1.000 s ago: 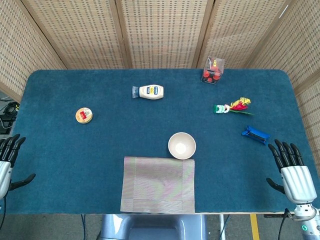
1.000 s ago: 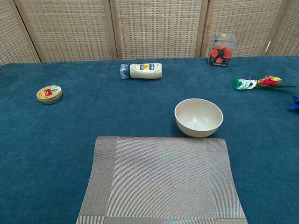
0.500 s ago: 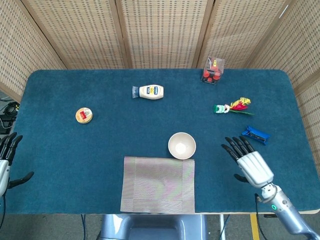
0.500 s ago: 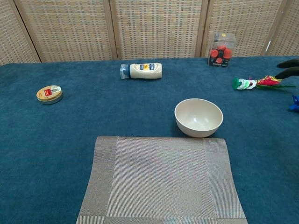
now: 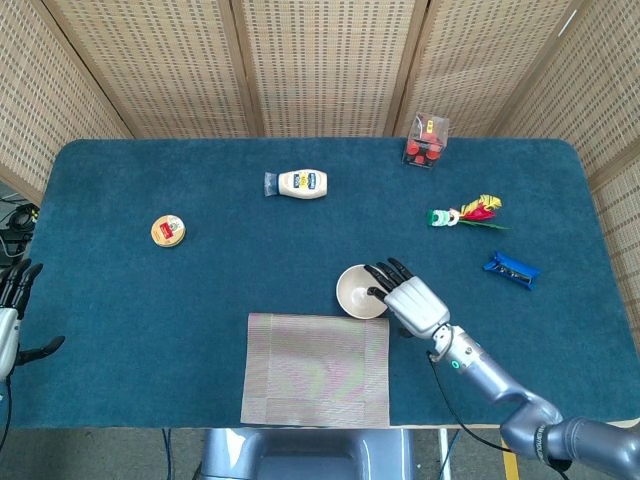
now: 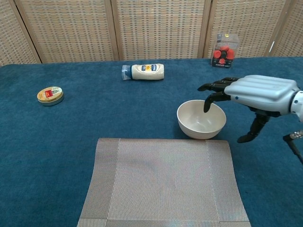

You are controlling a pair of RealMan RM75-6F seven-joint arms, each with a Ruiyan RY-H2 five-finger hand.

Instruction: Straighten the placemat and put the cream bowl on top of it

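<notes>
The grey woven placemat (image 5: 315,368) (image 6: 163,182) lies square at the table's near edge. The cream bowl (image 5: 357,292) (image 6: 196,122) stands upright on the blue cloth just past the mat's far right corner. My right hand (image 5: 408,298) (image 6: 258,92) hovers over the bowl's right rim, fingers spread and fingertips above the bowl's opening, thumb hanging down beside it; it holds nothing. My left hand (image 5: 12,320) stays open off the table's left edge, seen only in the head view.
A mayonnaise bottle (image 5: 301,184) lies at the back centre and a round tin (image 5: 168,231) at the left. At the right are a clear box of red pieces (image 5: 426,140), a colourful toy (image 5: 466,214) and a blue wrapped packet.
My right hand has swept left from the table's right edge to the bowl's rim. The bowl, the placemat and the left hand have barely moved.
</notes>
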